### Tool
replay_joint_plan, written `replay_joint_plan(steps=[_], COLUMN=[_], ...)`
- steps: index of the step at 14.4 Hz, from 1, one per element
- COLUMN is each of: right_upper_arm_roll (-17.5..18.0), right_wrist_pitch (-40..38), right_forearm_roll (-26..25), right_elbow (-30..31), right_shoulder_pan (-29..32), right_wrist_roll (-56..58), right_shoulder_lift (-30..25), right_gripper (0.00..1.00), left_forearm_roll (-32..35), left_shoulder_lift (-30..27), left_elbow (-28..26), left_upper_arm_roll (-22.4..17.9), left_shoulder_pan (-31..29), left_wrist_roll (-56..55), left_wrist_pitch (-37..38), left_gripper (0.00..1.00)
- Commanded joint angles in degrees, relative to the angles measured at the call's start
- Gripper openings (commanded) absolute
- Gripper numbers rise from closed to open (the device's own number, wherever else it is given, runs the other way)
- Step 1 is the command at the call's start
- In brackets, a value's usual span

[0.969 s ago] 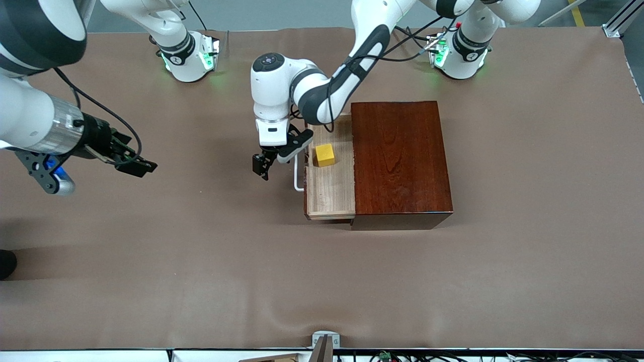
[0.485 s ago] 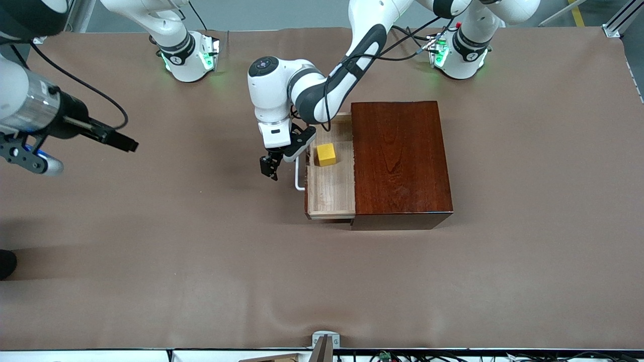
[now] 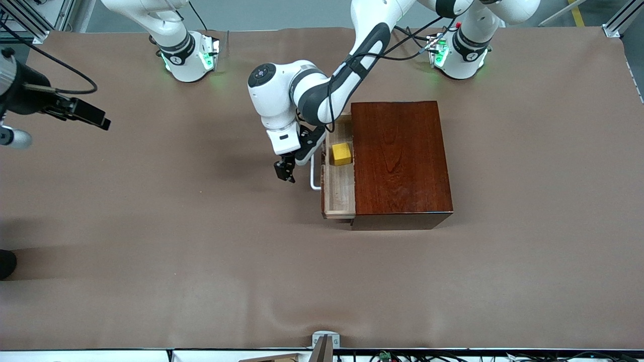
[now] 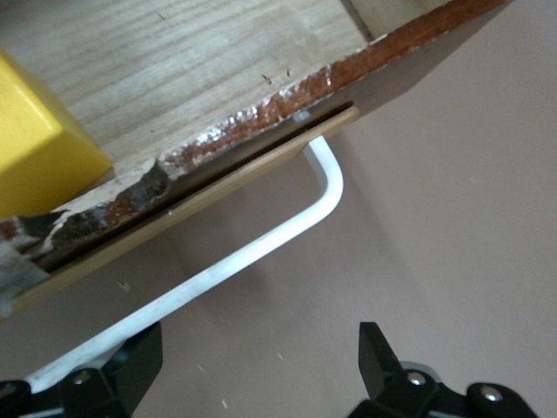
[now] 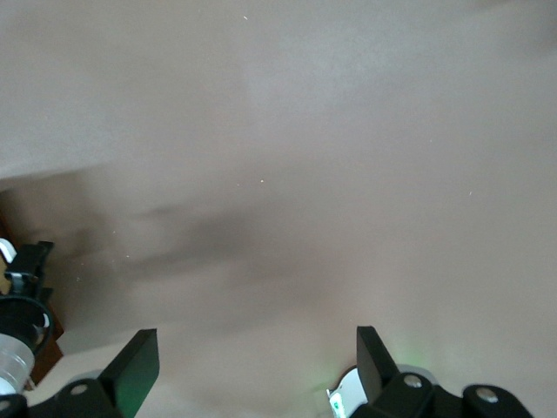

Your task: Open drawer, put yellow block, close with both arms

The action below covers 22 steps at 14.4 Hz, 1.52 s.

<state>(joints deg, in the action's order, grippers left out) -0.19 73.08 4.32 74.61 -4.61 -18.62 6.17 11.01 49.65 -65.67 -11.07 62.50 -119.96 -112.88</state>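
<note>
The drawer (image 3: 338, 193) stands partly out of the dark wooden box (image 3: 400, 161), its open side toward the right arm's end. The yellow block (image 3: 341, 154) lies in the tray; it also shows in the left wrist view (image 4: 35, 148). The white handle (image 3: 315, 175) sticks out from the drawer front (image 4: 261, 109). My left gripper (image 3: 285, 171) is open and empty right at the handle (image 4: 261, 252), with one finger (image 4: 130, 370) against the bar. My right gripper (image 3: 88, 114) is open and empty, raised over the table at the right arm's end.
The brown table cover (image 3: 201, 251) spreads wide around the box. The two arm bases (image 3: 193, 58) (image 3: 455, 58) glow green along the table's edge farthest from the front camera. The right wrist view shows mostly the cover (image 5: 278, 174).
The drawer has slid partway into the box with the block in it, and my left gripper moved along with the handle. My right gripper has drawn back toward its end of the table.
</note>
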Motion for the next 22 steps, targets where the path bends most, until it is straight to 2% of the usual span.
replay_joint_plan(steps=[1,5,9,16,18,22], right_upper_arm_roll=[0.8,0.8,0.7,0.7,0.7,0.8], right_wrist_pitch=[0.5,1.4,9.3,9.2,9.0,8.7], right_forearm_roll=[-0.5,-0.5,-0.5,-0.5,-0.5,-0.5], right_elbow=[2.7,4.4,15.5,15.7,15.5,14.2], right_shoulder_pan=[1.6,1.6,1.8,6.1,6.4,6.3], right_wrist_roll=[7.2,11.1,13.2,19.2,19.2,19.0], right_shoulder_lift=[-2.7,-3.9,-11.2,-11.2,-11.1,-10.7], right_gripper=[1.0,1.0,1.0,1.0,1.0,1.0], left_forearm_roll=[1.6,1.6,1.3,1.2,1.1,0.9], left_shoulder_lift=[-1.2,-1.1,-1.2,-1.2,-1.5,-7.7], left_elbow=[0.0,-0.2,-0.1,0.2,0.5,0.5], left_upper_arm_roll=[-0.4,-0.4,-0.4,-0.3,0.3,0.3], left_shoulder_pan=[-1.5,-1.8,-1.9,-1.8,-1.8,-1.8], left_wrist_roll=[2.2,2.4,2.4,2.6,7.0,14.6], left_wrist_pitch=[6.1,9.9,13.2,14.7,12.8,11.3], left_gripper=[1.0,1.0,1.0,1.0,1.0,1.0])
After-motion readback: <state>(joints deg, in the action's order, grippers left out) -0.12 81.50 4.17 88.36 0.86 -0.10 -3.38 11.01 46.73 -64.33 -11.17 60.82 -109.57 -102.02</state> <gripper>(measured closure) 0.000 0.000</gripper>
